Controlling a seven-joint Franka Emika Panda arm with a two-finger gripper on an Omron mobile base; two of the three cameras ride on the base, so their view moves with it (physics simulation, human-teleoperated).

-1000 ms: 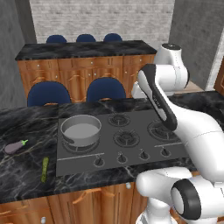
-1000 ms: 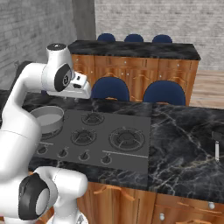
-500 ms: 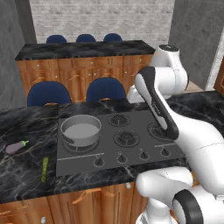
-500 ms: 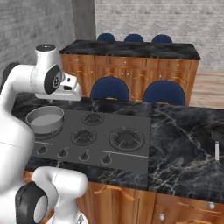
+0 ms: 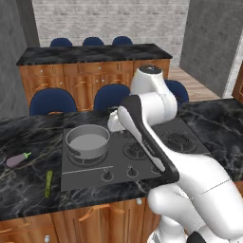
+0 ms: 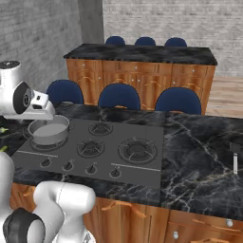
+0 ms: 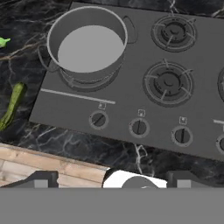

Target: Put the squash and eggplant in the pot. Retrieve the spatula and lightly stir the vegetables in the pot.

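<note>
The empty grey pot (image 5: 88,151) stands on the stove's front left burner. The purple eggplant (image 5: 16,160) lies on the black counter left of the stove, and the thin green squash (image 5: 48,183) lies nearer the front edge. My gripper (image 5: 114,123) hovers just right of the pot, high above the stove. In the hand view its two tips (image 7: 113,179) stand wide apart with nothing between them, looking down on the pot (image 7: 53,35), the squash (image 7: 12,105) and the eggplant's green cap (image 7: 3,42). The spatula (image 6: 234,157) lies far right on the counter.
The black stove (image 5: 142,161) has several burners and a row of knobs (image 7: 139,127) along its front. Blue chairs (image 6: 117,96) stand behind the counter, with a second counter (image 6: 142,54) beyond them. My own arm crosses the stove's right half in the left base view.
The arm has swung left across the stove, carrying the hand from above the right burners to just beside the pot. The vegetables, pot and spatula have not moved.
</note>
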